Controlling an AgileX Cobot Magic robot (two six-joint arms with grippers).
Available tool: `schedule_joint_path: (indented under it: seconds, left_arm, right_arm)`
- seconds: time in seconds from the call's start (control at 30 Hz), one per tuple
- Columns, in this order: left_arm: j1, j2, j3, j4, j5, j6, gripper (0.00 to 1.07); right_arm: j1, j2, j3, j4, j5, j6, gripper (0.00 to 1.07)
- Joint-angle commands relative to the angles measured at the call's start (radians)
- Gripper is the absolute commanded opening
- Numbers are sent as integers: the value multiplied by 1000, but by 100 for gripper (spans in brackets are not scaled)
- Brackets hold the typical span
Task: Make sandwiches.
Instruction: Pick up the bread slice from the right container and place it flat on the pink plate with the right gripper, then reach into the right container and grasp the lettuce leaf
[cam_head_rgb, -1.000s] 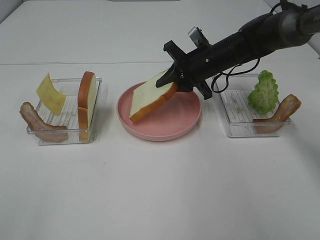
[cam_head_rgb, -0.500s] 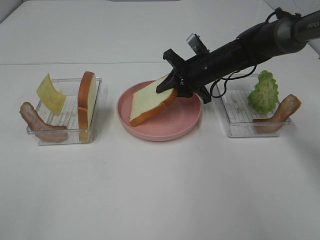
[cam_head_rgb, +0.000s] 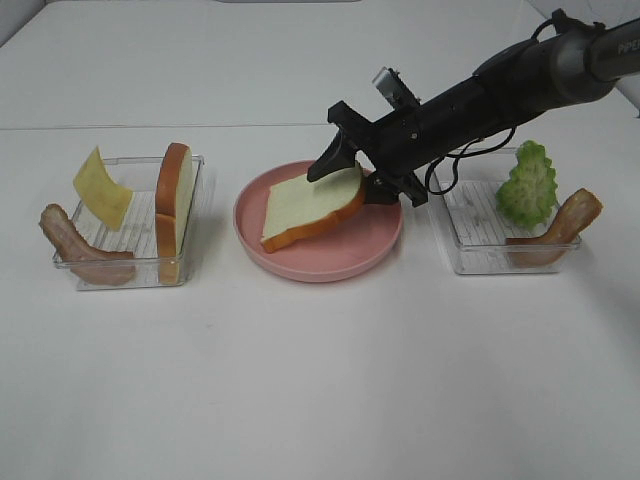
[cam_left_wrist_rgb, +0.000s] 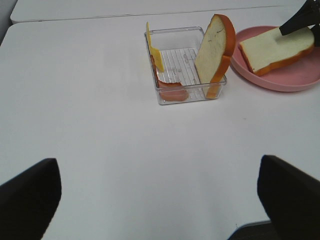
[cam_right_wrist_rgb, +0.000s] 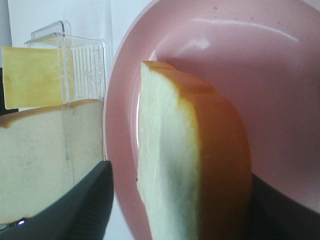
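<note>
A white bread slice (cam_head_rgb: 310, 205) with an orange-brown crust lies tilted on the pink plate (cam_head_rgb: 330, 262). My right gripper (cam_head_rgb: 345, 185) is open at the slice's far end, one finger raised over it and the other beside it. In the right wrist view the bread slice (cam_right_wrist_rgb: 190, 165) stands free between the dark fingers (cam_right_wrist_rgb: 85, 205), with plate showing in the gap. My left gripper (cam_left_wrist_rgb: 160, 200) hovers open over bare table, well short of the left tray (cam_left_wrist_rgb: 190, 95), and holds nothing. That tray holds an upright bread slice (cam_head_rgb: 173, 205), cheese (cam_head_rgb: 100, 187) and bacon (cam_head_rgb: 75, 250).
The clear tray on the right (cam_head_rgb: 480, 262) holds ruffled green lettuce (cam_head_rgb: 527, 187) and a bacon strip (cam_head_rgb: 560, 228). My right arm reaches in from the upper right, over that tray's back corner. White table surrounds the plate and both trays.
My right gripper lowered the bread slice onto the plate and opened its jaws. The slice went from hanging at a slant to resting on the plate. The left arm stayed put.
</note>
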Motion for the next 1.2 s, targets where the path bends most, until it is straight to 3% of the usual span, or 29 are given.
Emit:
schedule_joint_path:
  seconds: [0.03,0.33,0.73,0.93,1.0,1.1,1.17,1.2]
  left_arm:
    - [-3,-14,4,1,-4,-5,102]
    - [-3,-14,4,1,-4,-5,102]
    - [-3,-14,4,1,-4,-5,102]
    - [-3,-14,4,1,-4,-5,102]
    - [-3,-14,4,1,-4,-5,102]
    - [-3,-14,4,1,-4,-5,102]
    - [-3,-14,4,1,-4,-5,102]
    - [-3,-14,4,1,-4,-5,102]
  right_arm:
    - [-3,-30,3,-38,2,21,61]
    - [-3,-66,3,-70,6,43,65]
    - [-2,-160,3,-306,-3,169,66]
    - [-2,-207,3,-346,22,169,75]
    - [-2,-244,-5,-371,63,171,86]
    - [-2,-253,-11,-392,74,176,89]
    - [-2,-298,-46,-533,110,292,95]
    - [-2,-298,-46,-533,110,292,95]
